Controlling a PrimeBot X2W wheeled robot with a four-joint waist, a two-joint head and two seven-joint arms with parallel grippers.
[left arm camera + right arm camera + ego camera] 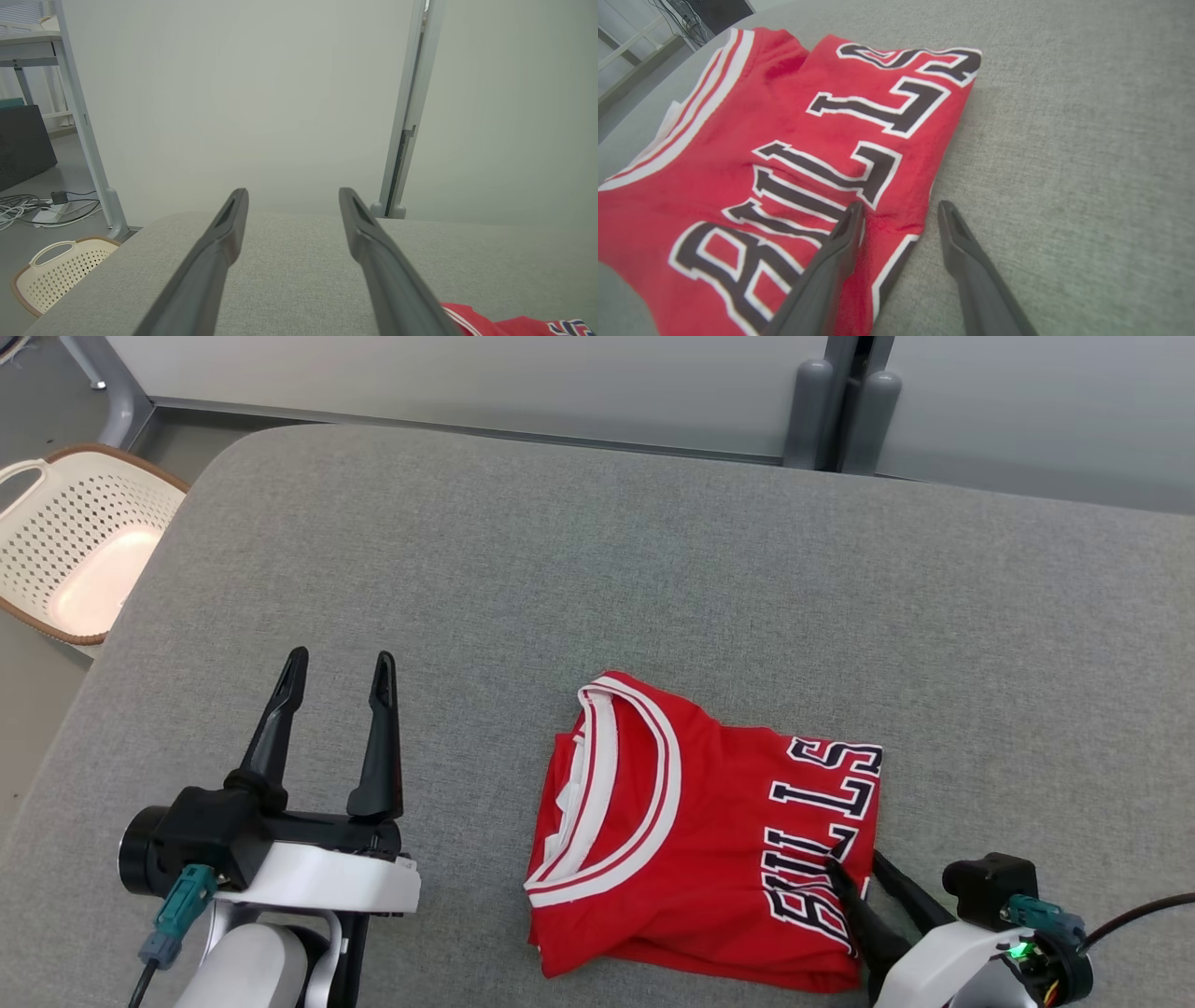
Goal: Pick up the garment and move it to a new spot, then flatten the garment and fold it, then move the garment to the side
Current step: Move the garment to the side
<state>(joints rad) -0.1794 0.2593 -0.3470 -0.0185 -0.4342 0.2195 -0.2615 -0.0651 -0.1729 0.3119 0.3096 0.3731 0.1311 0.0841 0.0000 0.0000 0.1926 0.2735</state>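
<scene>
The garment (709,821) is a red jersey with white trim and black lettering, folded into a compact rectangle on the grey padded table (560,541). My right gripper (854,861) is at its near right edge. In the right wrist view its jaws (901,207) stand apart across that edge, one finger (840,242) pressing on the red cloth (784,140), the other on the table beside it. My left gripper (341,663) hovers open and empty to the left of the jersey. In the left wrist view its fingers (292,193) frame bare table, with a red corner of the garment (472,322) at lower right.
A cream perforated basket (84,551) sits on the floor past the table's left edge and appears as the basket (60,275) in the left wrist view. Pale partition panels and posts (831,401) stand behind the table's far edge. Cables lie on the floor (28,210).
</scene>
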